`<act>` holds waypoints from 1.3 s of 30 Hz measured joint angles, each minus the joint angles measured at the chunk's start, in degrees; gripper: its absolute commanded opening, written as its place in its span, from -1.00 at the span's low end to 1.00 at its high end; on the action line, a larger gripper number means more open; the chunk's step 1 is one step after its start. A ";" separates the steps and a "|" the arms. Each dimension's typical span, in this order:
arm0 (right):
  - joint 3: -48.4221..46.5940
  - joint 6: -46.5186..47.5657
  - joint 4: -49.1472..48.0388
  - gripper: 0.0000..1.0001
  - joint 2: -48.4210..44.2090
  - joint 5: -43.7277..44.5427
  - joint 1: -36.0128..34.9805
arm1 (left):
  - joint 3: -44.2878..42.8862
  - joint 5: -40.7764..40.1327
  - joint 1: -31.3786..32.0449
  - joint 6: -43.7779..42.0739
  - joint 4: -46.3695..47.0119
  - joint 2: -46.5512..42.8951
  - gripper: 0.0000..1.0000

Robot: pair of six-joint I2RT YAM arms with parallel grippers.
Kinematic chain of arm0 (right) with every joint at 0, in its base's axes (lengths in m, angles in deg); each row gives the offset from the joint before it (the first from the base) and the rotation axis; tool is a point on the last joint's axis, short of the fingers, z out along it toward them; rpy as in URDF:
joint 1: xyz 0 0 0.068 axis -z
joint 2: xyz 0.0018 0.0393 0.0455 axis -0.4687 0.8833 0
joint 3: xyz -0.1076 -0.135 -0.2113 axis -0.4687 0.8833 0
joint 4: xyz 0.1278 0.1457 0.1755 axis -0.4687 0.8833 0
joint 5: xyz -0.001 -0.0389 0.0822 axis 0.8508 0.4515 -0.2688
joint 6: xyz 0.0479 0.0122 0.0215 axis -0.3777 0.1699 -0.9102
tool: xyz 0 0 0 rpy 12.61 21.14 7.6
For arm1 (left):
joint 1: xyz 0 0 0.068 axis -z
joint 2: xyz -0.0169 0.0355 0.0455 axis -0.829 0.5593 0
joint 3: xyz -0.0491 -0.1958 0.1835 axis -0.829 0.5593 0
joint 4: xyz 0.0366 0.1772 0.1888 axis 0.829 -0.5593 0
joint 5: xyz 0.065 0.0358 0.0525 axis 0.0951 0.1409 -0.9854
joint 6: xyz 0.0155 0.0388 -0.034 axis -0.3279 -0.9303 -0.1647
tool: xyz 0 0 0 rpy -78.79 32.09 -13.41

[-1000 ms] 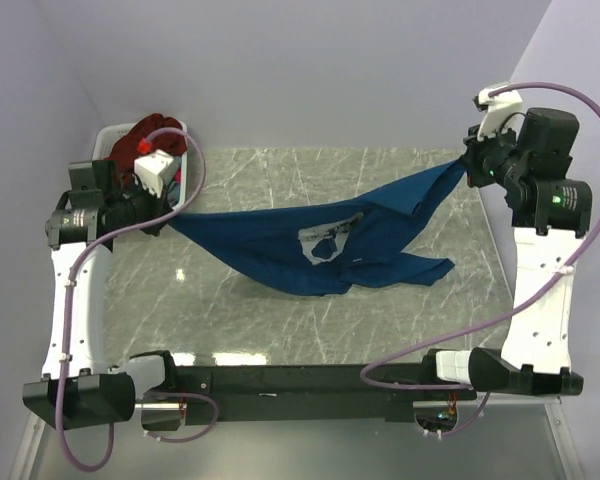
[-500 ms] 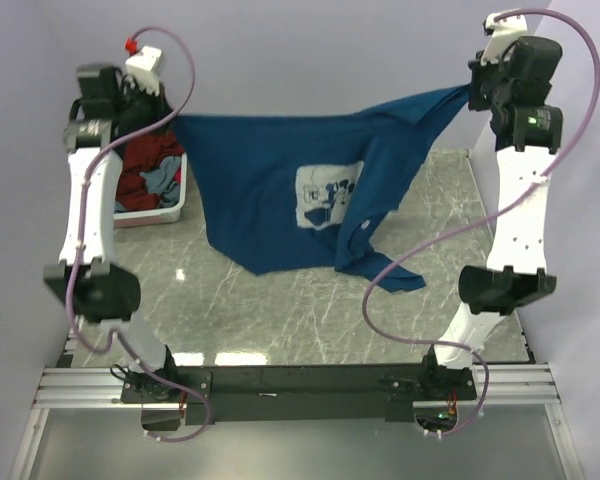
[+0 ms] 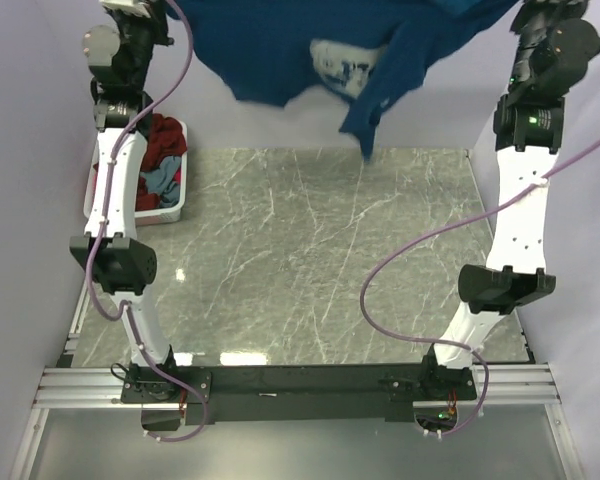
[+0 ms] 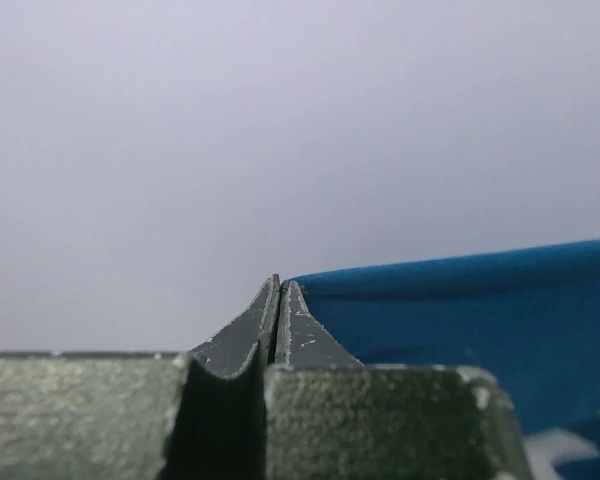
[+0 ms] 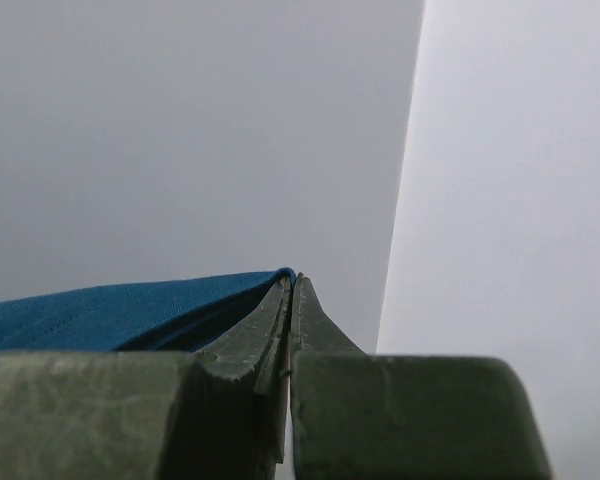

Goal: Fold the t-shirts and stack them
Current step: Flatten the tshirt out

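Both left hand (image 4: pixel 282 288) and right hand (image 5: pixel 292 282) clamped on blue t-shirt (image 3: pixel 270 45), its upper edge cropped overhead.

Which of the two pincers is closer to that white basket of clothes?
Left. The left pincer holds the blue shirt up high on the basket side; the right pincer holds the shirt's other end, far across on the opposite side.

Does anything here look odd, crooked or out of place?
Yes. The blue t-shirt hangs in the air between the left pincer and the right pincer, both shut on its edge, but not evenly: a bunched fold droops right of its white print. Nothing looks damaged or spilled.
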State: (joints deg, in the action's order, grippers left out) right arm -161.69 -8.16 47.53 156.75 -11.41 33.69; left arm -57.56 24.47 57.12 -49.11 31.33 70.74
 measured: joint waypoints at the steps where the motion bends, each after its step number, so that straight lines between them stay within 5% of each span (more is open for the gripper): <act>1: 0.00 -0.15 -2.12 -1.00 -0.63 -0.24 0.13 | 0.79 -0.26 0.00 -0.13 2.23 -1.11 -0.99; 4: 2.71 -0.28 -5.92 -1.00 -3.65 -2.25 0.76 | 11.56 1.22 -0.09 -1.60 8.02 -8.94 -0.99; 10: 32.46 6.03 -8.57 -1.00 -18.53 -12.44 2.10 | 45.83 8.44 -0.70 -10.91 10.01 -27.15 -0.99; 15: 51.76 16.24 1.20 -1.00 -23.76 -20.81 2.16 | 71.54 12.87 -0.94 -21.40 2.91 -32.00 -0.99; 19: 63.28 24.15 13.84 -1.00 -27.69 -25.62 2.29 | 80.24 16.28 -1.16 -28.83 -9.70 -32.59 -0.99; 27: 78.03 40.39 33.35 -1.00 -41.99 -29.27 2.51 | 84.28 17.75 -1.49 -47.82 -27.71 -42.60 -0.99; 29: 82.23 44.19 38.42 -0.43 -45.31 -29.57 2.47 | 85.66 17.73 -1.53 -52.50 -32.87 -44.11 -0.89; 31: 85.81 47.63 43.69 0.25 -47.76 -29.64 2.25 | 86.95 17.40 -1.53 -57.05 -38.80 -44.72 -0.50; 32: 87.49 49.05 47.08 0.43 -49.05 -29.62 2.16 | 87.56 17.00 -1.57 -59.14 -41.75 -44.87 -0.40; 35: 90.66 53.29 54.90 0.64 -53.55 -29.53 1.99 | 88.32 16.94 -2.58 -64.37 -50.60 -45.51 0.05; 39: 89.55 54.34 59.49 0.62 -57.72 -30.53 1.90 | 88.24 17.68 -5.07 -67.82 -58.29 -47.71 0.15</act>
State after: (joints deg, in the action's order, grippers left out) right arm -72.14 46.18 107.03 99.03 -41.94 35.59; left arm 30.68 42.16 52.05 -116.94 -26.96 23.02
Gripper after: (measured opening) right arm 0.823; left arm 0.575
